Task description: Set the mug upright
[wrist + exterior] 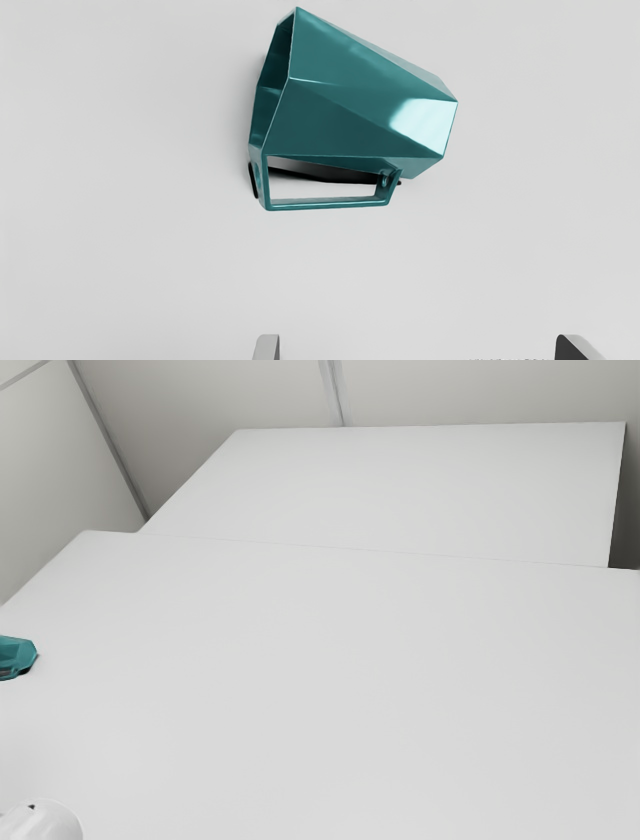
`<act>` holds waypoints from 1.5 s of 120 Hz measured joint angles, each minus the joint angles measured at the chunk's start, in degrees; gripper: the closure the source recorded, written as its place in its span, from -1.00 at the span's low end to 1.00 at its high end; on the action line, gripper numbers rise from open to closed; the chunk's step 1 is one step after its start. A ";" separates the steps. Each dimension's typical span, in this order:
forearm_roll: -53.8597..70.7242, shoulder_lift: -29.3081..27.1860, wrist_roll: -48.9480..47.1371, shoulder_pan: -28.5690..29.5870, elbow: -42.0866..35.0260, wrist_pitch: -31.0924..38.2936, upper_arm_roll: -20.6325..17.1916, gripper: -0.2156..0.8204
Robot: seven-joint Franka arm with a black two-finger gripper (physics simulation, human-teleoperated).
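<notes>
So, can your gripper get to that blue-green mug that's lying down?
Probably yes. My fingers are wide open, and the mug lies on its side with its handle toward them. Between them and it I see white tabletop, which shouldn't block me.

The faceted teal mug (360,110) lies on its side on a pale tabletop (125,250), handle (330,204) facing the gripper (420,345), whose fingers stand well apart.
</notes>
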 joint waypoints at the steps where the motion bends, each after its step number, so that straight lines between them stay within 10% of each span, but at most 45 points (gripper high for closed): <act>1: -0.01 0.17 0.45 0.06 0.19 -0.01 0.01 -0.58; 60: -3.46 18.46 18.46 -2.71 18.77 0.79 -1.06 -0.57; 180: -5.84 21.18 30.03 -5.42 15.68 6.10 -2.77 -0.42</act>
